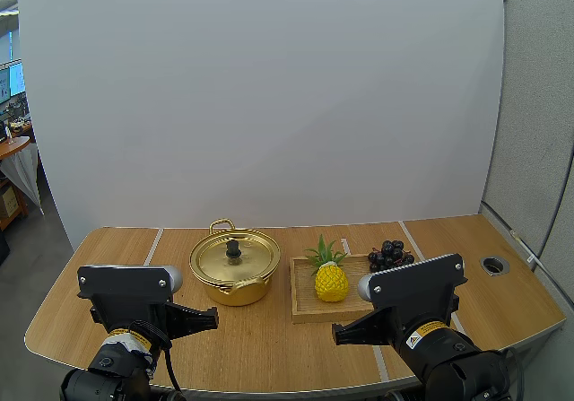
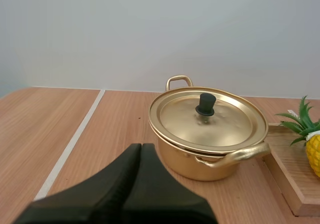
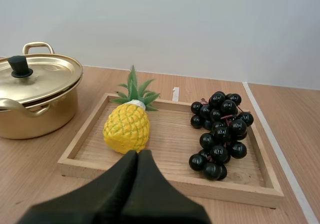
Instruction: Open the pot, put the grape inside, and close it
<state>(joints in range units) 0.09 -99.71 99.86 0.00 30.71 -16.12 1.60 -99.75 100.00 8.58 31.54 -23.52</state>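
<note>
Two tools, and both are closed with nothing in them. The left tool [image 2: 141,146] has its black fingers pressed together into one dark wedge. It points toward the pot [image 2: 192,164] but stops short of it and touches nothing. The right tool [image 3: 138,153] is closed the same way, its tip toward the near rim of the wooden tray [image 3: 170,181], in front of the pineapple [image 3: 127,129].

The pot is round and shallow, made of shiny gold-coloured metal, with a looped handle on each of two opposite sides. Its lid [image 2: 210,121] sits in place, a smooth, slightly domed disc with a small black knob [image 2: 205,104] at the centre. The pot stands on the wood-grain worktop [image 1: 269,343] just beside the tray's left end.

The tray is a pale wooden rectangle with a low raised rim. The bunch of grapes [image 3: 220,134] lies in its right part, a cluster of glossy, near-black round berries on thin brownish stems. The pineapple is yellow with a cross-hatched skin and spiky green leaves, and it stands in the left part, apart from the grapes. Pale seam lines run across the worktop.
</note>
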